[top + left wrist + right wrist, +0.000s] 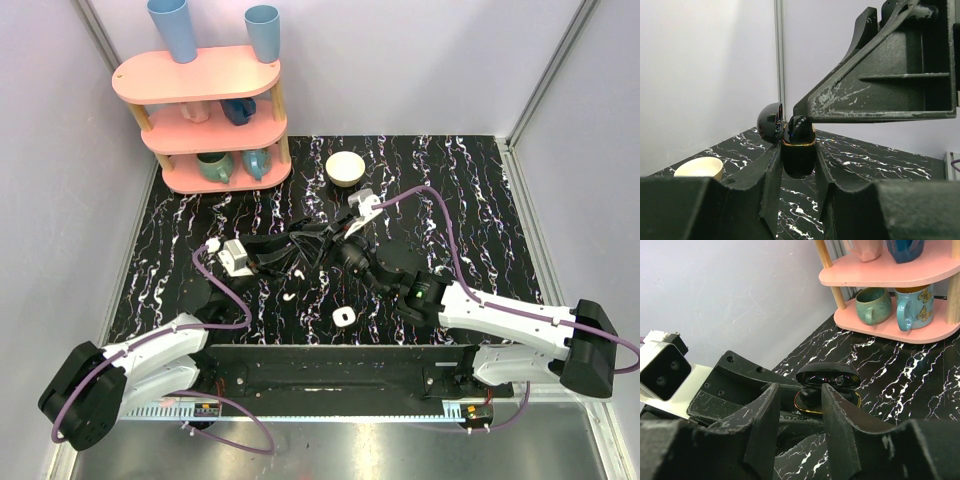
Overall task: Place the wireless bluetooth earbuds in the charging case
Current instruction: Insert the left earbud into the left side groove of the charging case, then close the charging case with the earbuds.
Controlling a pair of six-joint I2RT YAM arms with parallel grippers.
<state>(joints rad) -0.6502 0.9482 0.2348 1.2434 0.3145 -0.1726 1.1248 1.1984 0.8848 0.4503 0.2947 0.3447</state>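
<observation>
The case in these views is black, not white. It is a glossy black charging case with a gold rim and its lid open. My left gripper is shut on its base and holds it above the table. It also shows in the right wrist view. My right gripper is at the case's open top, jaws apart. A dark rounded earbud sits in the case's base, seen between the tips. In the top view both grippers meet at mid-table and hide the case.
A small white rounded-square piece with a dark spot and a tiny white curved piece lie on the black marble table. A round white bowl stands behind. A pink shelf with mugs is at the back left.
</observation>
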